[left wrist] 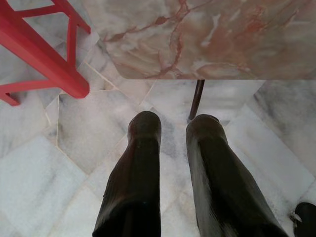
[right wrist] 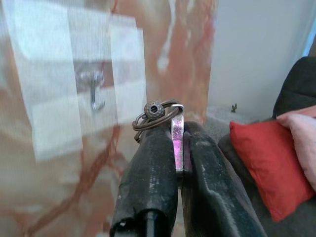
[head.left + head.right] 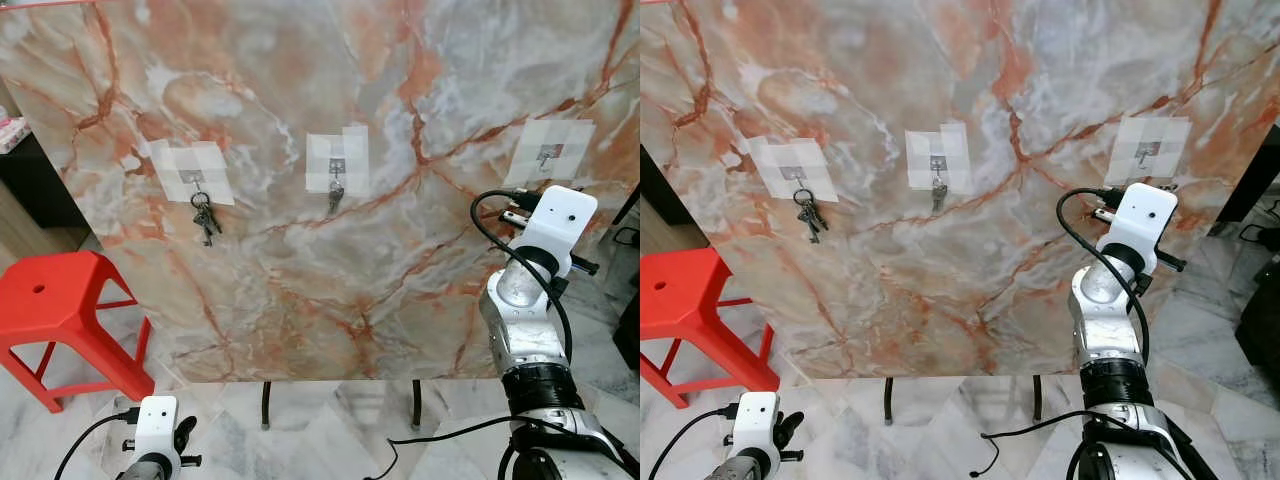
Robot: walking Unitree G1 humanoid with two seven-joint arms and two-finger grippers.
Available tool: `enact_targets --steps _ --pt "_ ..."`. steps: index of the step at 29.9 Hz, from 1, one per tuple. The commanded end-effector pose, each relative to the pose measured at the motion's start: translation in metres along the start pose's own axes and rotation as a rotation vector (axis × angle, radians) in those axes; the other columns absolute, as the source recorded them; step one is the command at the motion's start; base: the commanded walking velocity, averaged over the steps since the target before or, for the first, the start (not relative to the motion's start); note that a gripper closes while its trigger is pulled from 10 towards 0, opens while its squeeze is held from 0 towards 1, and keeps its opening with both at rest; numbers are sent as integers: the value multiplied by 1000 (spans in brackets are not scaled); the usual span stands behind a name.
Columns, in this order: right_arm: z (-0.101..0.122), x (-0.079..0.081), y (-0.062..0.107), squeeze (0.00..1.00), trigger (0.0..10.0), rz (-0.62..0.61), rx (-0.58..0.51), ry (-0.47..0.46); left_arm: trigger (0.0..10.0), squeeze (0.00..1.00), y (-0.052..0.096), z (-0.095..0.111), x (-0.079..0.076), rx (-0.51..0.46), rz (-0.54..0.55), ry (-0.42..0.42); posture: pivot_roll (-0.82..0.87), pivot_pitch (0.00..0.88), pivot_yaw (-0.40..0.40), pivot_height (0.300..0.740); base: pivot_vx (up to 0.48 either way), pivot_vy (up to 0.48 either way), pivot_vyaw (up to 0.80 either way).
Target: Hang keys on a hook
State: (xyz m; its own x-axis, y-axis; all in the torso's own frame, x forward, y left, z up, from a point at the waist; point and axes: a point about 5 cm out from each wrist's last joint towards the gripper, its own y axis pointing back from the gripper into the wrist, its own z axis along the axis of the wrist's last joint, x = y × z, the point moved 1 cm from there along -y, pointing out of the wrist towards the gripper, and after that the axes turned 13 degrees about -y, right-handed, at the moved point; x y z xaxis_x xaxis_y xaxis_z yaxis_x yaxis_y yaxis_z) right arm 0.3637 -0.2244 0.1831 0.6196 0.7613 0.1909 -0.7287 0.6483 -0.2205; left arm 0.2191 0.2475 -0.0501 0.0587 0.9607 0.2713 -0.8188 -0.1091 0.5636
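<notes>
Gripping a key ring point(image 2: 157, 114), your right gripper point(image 2: 177, 129) is clenched on it: the two black fingers pinch a flat silver key blade between them, ring poking out at the tips. Right wrist view puts the taped hook point(image 2: 95, 92) in the upper left of the frame, near the keys but apart from them, nothing hanging on it.

Head views: your right arm point(image 3: 530, 300) is raised at the right side of the frame, wrist just below the right-hand hook point(image 3: 546, 153) on the marble board point(image 3: 300, 280). Board carries three taped hooks. Left hook point(image 3: 194, 178) holds a bunch of keys point(image 3: 204, 218); middle hook point(image 3: 336, 166) holds a single dark key point(image 3: 335, 198).

Your left gripper point(image 1: 173, 129) sits low, lower left of the head frame, fingers parted with a small gap, grasping nothing, pointed at the tiled floor point(image 1: 59, 163). Red stool point(image 3: 62, 320) stands at the left beside the board. Red cushion point(image 2: 261, 158) at the right edge of the right wrist view.
</notes>
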Motion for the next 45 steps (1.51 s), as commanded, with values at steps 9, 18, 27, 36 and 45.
enact_targets --steps 9,18,27,36,45 --pt "13 16 -15 0 10000 111 -48 187 10000 0 -1 3 -1 -10 -11 -9 94 44 24 740 0 0 0" --pt "8 0 -12 0 10000 15 -62 225 10000 0 -2 6 -5 -27 -27 -11 90 56 23 740 0 0 0" --pt "1 6 -6 0 10000 73 -46 261 10000 0 -3 8 -6 -33 -33 -6 90 57 22 740 0 0 0" --pt "8 10 -10 0 10000 102 -105 374 10000 0 -4 10 -7 -41 -39 -5 90 59 20 740 0 0 0" --pt "2 4 -7 0 10000 71 -69 355 10000 0 -3 7 -9 -29 -50 -5 92 61 21 740 0 0 0"
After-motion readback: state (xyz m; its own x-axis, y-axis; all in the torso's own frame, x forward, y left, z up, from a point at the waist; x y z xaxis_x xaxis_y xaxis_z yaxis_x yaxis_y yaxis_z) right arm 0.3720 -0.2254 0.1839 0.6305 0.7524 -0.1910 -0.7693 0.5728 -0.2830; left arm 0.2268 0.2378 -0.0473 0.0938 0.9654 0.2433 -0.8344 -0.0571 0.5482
